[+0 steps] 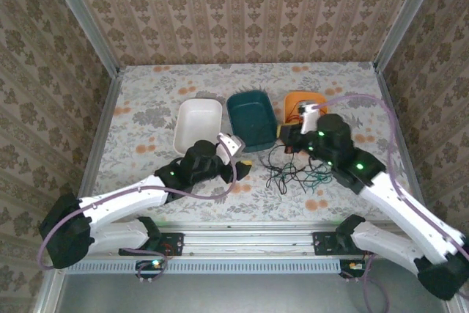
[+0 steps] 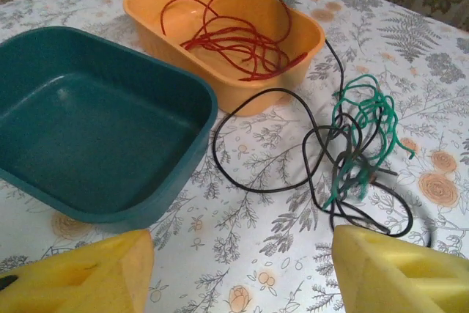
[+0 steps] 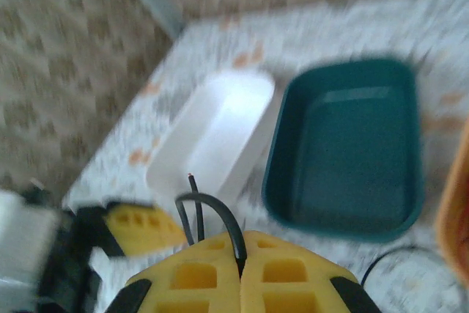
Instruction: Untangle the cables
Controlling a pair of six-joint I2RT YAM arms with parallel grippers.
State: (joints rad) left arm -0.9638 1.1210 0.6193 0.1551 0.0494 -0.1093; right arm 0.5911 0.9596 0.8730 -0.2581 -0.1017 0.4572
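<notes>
**Cable pinched:** R gripper (image 3: 240, 273) is clamped on the black cable (image 3: 234, 232), which sits btwn its two yellow pads. The pads are pressed flat together, w/ square recesses in their faces. A short stiff loop and a cut end stand up just above the seam.

L gripper (image 2: 242, 273) hangs w/ its blocky yellow fingers (image 2: 80, 276) spread wide and nothing btwn them. The knot lies on the table (image 2: 242, 225) just ahead of the right-hand finger. There the green cable (image 2: 370, 115), thin and kinked, is wound through the black one's loops. The knot is toward the near edge, right of centre.

The red cable (image 2: 242, 42) lies apart, loosely coiled inside the orange tray (image 2: 242, 94).

Count: 3 cables and 3 smooth plastic trays w/ rounded corners, in a row across mid-table. The white tray (image 1: 198, 122) is nearest the left edge. The teal tray (image 2: 95, 130) is in the centre, bare inside. The orange one is nearest the right edge.
</notes>
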